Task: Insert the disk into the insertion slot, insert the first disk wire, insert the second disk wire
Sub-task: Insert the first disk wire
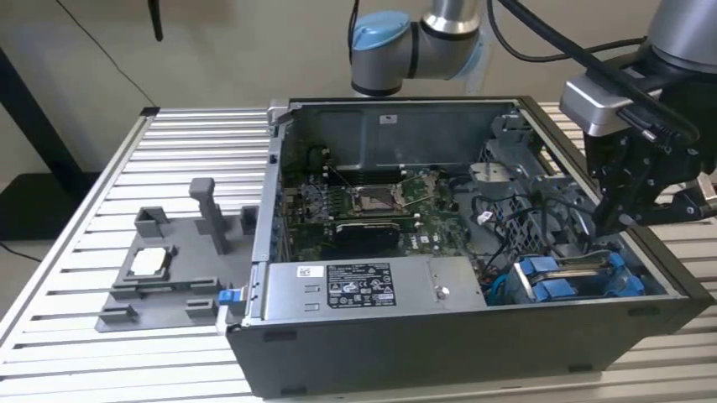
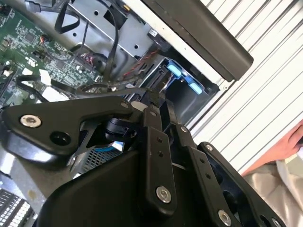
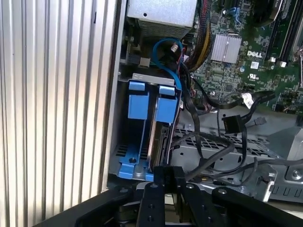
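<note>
The insertion slot (image 1: 536, 290) is a dark bay with bright blue rails at the near right corner of the open computer case, and shows in both wrist views (image 3: 137, 106) (image 2: 182, 78). The disk (image 3: 160, 142) stands on edge between the blue rails (image 1: 573, 270). My black gripper (image 1: 616, 225) hangs just above and to the exterior view's right of the bay. Its fingers (image 3: 158, 172) are close together at the disk's near end, with nothing seen between them (image 2: 154, 101). A loose black wire connector (image 3: 232, 124) and a blue cable (image 3: 163, 45) lie beside the bay.
A long grey box with a white sticker (image 1: 358, 285) runs along the case front. The motherboard (image 1: 370, 201) fills the case floor, with black cables (image 1: 526, 227) tangled near the bay. A grey fixture (image 1: 168, 269) sits on the slatted table (image 1: 112, 168). A person's hand (image 2: 289, 142) is nearby.
</note>
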{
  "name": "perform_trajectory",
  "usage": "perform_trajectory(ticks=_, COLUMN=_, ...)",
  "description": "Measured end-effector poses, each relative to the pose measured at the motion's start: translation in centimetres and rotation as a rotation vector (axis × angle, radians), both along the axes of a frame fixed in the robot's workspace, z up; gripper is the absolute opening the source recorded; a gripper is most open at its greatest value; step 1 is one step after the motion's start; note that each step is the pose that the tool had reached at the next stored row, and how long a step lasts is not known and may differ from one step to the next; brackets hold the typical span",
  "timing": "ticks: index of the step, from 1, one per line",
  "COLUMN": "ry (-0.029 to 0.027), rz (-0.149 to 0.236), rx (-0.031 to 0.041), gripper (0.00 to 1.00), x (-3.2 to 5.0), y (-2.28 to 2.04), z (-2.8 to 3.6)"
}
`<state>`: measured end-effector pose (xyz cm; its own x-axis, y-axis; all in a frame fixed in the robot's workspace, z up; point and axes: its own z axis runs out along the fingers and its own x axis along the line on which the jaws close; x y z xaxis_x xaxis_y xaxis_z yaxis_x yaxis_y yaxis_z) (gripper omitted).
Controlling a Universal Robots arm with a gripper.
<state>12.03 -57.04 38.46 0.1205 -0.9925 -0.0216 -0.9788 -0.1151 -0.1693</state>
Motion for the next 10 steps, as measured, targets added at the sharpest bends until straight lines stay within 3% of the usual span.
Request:
perform_trajectory(ticks=4, ry=0.0, rz=-0.06, rx=0.0062, gripper=0.19, x=0.0, y=0.0, z=-0.33)
perform_trajectory(ticks=6, ry=0.0011, rz=-0.072, rx=0.0078, gripper=0.19, x=0.0, y=-0.01, z=-0.44)
perform_trajectory(ticks=7, ry=0.0036, rz=-0.074, rx=0.0081, gripper=0.19, x=0.02, y=-0.01, z=-0.5)
perform_trajectory(ticks=10, ry=0.0214, rz=-0.075, rx=0.0079, gripper=0.19, x=0.19, y=-0.02, z=-0.63)
